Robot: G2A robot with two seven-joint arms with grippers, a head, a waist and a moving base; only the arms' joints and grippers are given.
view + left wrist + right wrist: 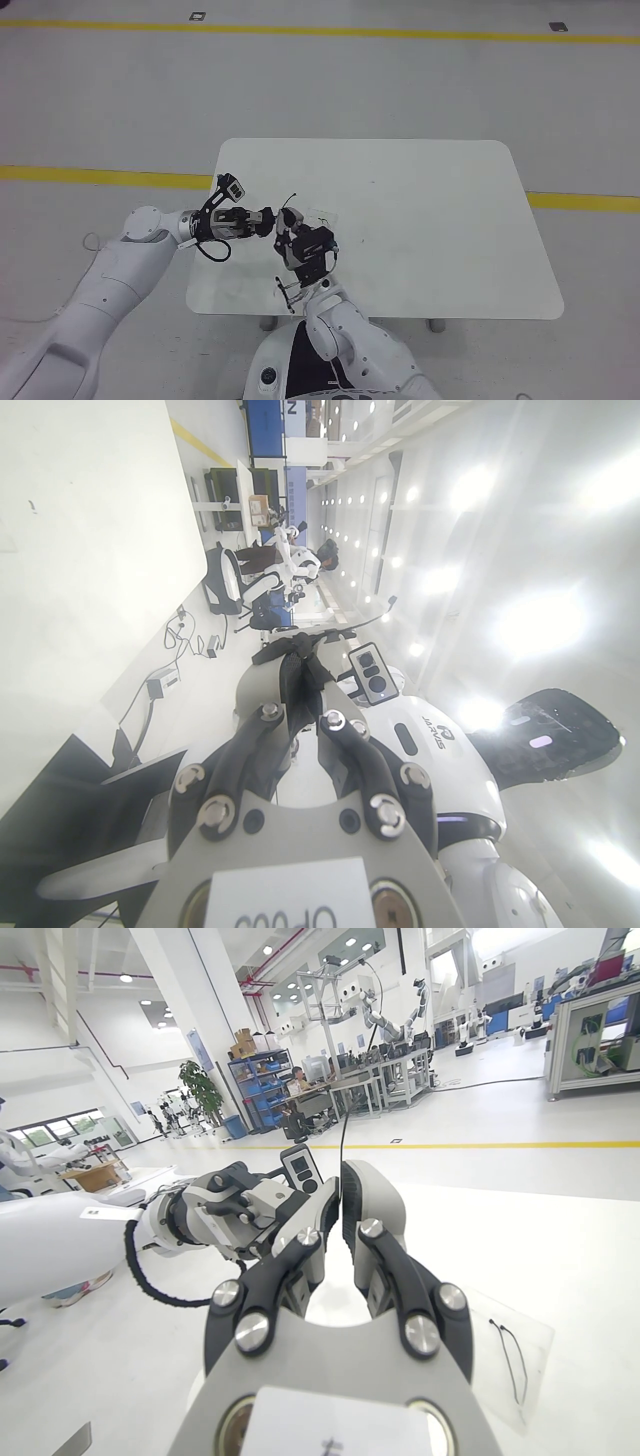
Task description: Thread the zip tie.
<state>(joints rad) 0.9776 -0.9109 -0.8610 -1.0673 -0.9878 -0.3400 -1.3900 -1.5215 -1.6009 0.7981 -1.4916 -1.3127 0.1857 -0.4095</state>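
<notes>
- Right hand (341, 1208) pinched shut on the zip tie (343, 1143), poking up mid-frame.
- Left hand (301, 660) closed beside it, maybe empty, can't tell.
- Lining-up step I reckon; next: open right hand, let go of the tie.

**A robotics lab, seen from my bench**

I work at a plain white table (450, 230) on a pale, glossy floor marked with yellow lines (300, 30). Far across the open hall I see shelving racks with blue bins (260, 1078) and workbenches crowded with monitors (395, 1063). Behind the benches, a metal frame carries other robot arms (395, 1030), and white humanoid robots (462, 1030) stand farther back. An aluminium-framed cabinet of wiring (590, 1043) stands nearer. There is a potted plant (200, 1088) by the racks. Overhead run rows of round ceiling lights (396, 561), and another white robot (295, 560) stands at a distant station.
</notes>
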